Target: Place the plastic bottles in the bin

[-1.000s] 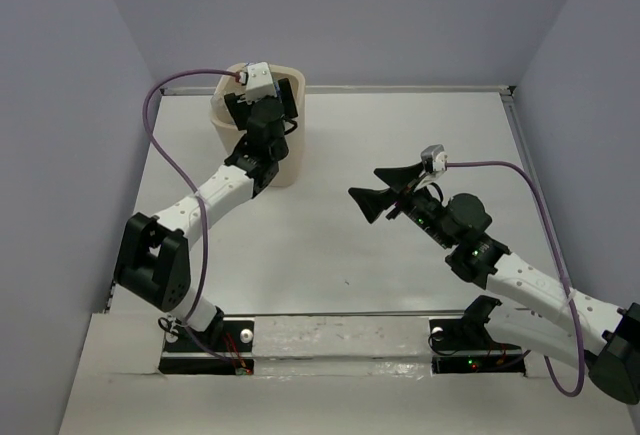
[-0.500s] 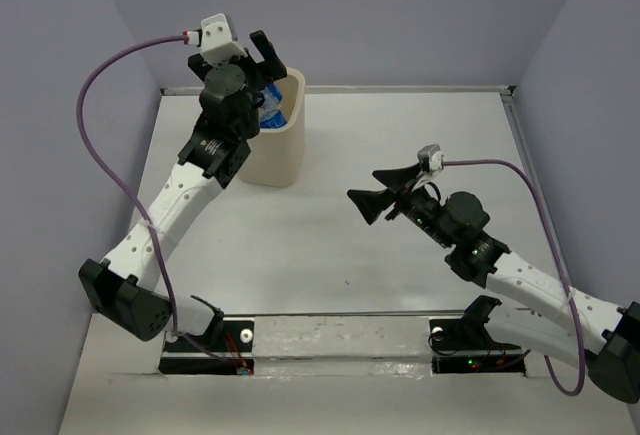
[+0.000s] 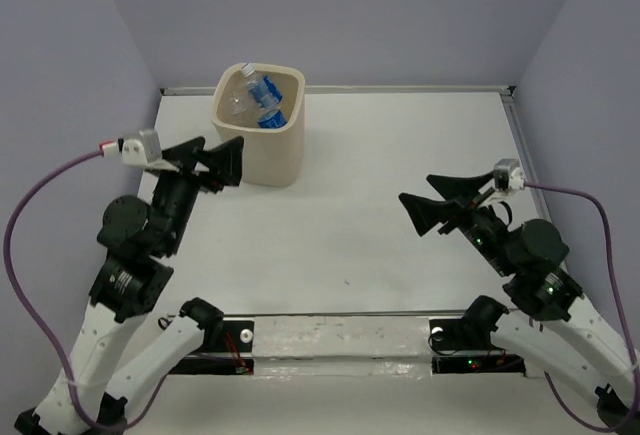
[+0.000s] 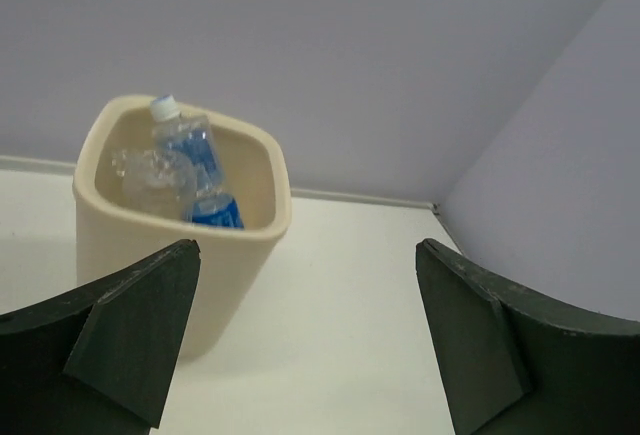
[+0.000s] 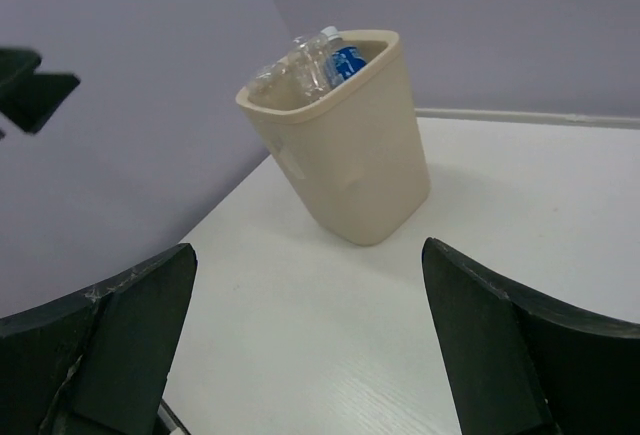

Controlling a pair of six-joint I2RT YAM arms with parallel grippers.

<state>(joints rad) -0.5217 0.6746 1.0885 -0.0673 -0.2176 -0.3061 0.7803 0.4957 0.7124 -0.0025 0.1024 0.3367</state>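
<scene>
White table (image 3: 400, 145) boxed by pale lilac walls (image 3: 400, 15) at the back and both sides. At 11 o'clock on that surface, seen from above: cream bin (image 3: 270, 160), upright, close to the back edge. Inside it, bottles (image 3: 262, 93) piled at a slant. One white cap up near the far rim, blue labels showing on two, a clear one toward 9 o'clock in the bin; exact count hard to tell.

Left gripper (image 3: 222, 155) at about 9 o'clock of the table, spread wide, clasping nothing. Aims toward 1 o'clock, bin near its tips but apart from them. From its wrist camera: bin between the two dark fingers (image 4: 130, 335), nearer the left one, bottles visible over the rim.

Right gripper (image 3: 416, 195) at about 4 o'clock of the table, likewise gaping fully, empty. Faces 10 o'clock; bin and bottles well apart from it across the tabletop. From its wrist camera: bin between the fingers, leaning in that view, bottle tops showing above the rim.

Purple cables (image 3: 555, 187) looping off both wrists, out toward 8 and 4 o'clock.
</scene>
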